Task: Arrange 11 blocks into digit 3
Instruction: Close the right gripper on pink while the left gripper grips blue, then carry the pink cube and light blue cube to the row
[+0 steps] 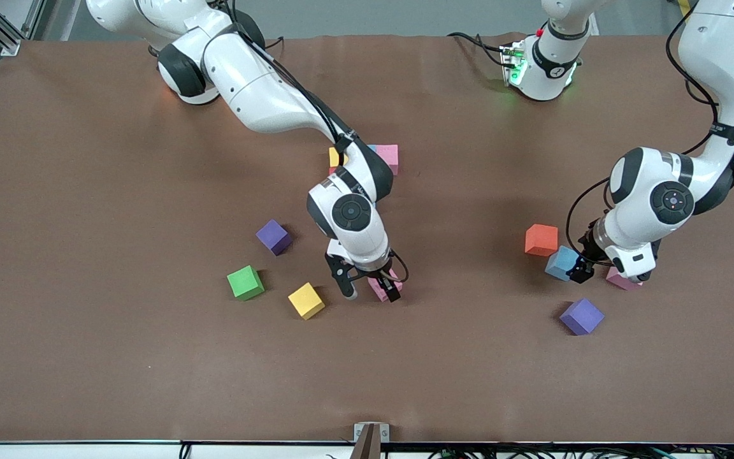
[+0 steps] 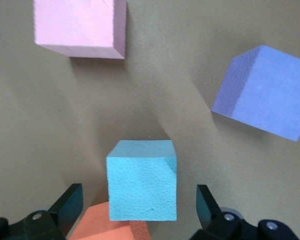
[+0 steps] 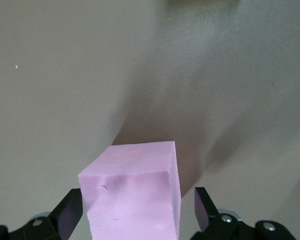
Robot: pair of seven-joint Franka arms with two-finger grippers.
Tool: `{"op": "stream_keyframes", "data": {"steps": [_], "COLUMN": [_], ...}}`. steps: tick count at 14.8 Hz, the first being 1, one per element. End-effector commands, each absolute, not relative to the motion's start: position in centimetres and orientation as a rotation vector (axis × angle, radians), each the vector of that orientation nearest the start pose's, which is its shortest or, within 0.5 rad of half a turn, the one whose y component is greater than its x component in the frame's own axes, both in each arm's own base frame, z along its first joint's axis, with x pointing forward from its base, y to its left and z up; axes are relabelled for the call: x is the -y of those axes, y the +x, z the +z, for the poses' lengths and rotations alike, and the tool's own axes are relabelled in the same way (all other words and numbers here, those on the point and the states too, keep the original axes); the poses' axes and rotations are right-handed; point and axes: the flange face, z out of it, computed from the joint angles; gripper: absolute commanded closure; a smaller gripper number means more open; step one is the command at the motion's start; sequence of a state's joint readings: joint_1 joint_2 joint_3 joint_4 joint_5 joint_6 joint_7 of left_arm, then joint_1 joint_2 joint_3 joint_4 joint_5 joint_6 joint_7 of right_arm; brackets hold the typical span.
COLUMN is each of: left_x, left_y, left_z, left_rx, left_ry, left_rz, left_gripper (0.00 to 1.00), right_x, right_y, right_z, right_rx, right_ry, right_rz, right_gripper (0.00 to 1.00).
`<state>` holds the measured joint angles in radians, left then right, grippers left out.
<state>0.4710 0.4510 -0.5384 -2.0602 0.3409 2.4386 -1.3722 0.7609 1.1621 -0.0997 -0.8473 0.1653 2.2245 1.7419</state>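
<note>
The right gripper straddles a pink cube, fingers spread; the left gripper, also spread, straddles a blue cube beside an orange cube.

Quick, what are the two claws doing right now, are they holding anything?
Left gripper: open, fingers either side of a light blue block, not gripping it.
Right gripper: open, fingers either side of a pink block, not gripping it.

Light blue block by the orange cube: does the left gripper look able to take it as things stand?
Probably yes. The left gripper is open, with the light blue block between its fingers and gaps on both sides. The orange cube sits close beside the block and might get nudged.
</note>
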Motion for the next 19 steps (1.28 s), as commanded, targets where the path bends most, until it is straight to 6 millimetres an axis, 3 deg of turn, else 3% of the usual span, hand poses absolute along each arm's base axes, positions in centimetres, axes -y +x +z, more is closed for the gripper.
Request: {"op": "stream_keyframes", "data": {"steps": [1, 3, 6, 7, 10, 16, 17, 19], "left_x": [3.6, 3.5, 3.8, 3.8, 3.9, 3.2, 3.1, 3.1], "left_y": [59.0, 59.0, 58.8, 58.5, 57.7, 57.9, 58.0, 58.1], "left_z": [23.5, 23.2, 22.8, 22.4, 21.6, 21.1, 21.1, 20.8], "left_rx": [1.647, 1.651, 1.656, 1.653, 1.577, 1.568, 1.571, 1.577], "left_ry": [-2.715, -2.717, -2.736, -2.737, -2.745, -2.757, -2.757, -2.757], "left_rz": [-0.018, -0.013, -0.03, -0.023, -0.031, -0.054, -0.055, -0.053], "left_gripper": [0.0, 0.0, 0.0, 0.0, 0.0, 0.0, 0.11, 0.37], "right_x": [-53.9, -53.9, -53.8, -53.7, -53.5, -53.7, -53.6, -53.6], "right_y": [61.6, 61.4, 61.1, 61.0, 60.6, 60.6, 60.6, 60.5], "right_z": [21.2, 20.9, 20.7, 20.6, 21.9, 28.3, 28.6, 30.9], "right_rx": [-1.505, -1.509, -1.52, -1.527, -1.458, -1.075, -0.98, -0.922], "right_ry": [-2.49, -2.499, -2.523, -2.543, -2.643, -2.782, -2.822, -2.825], "right_rz": [-0.059, -0.049, -0.03, -0.021, 0.007, -0.024, -0.017, -0.028], "right_gripper": [0.23, 0.48, 0.95, 1.0, 1.0, 1.0, 0.99, 0.98]}}
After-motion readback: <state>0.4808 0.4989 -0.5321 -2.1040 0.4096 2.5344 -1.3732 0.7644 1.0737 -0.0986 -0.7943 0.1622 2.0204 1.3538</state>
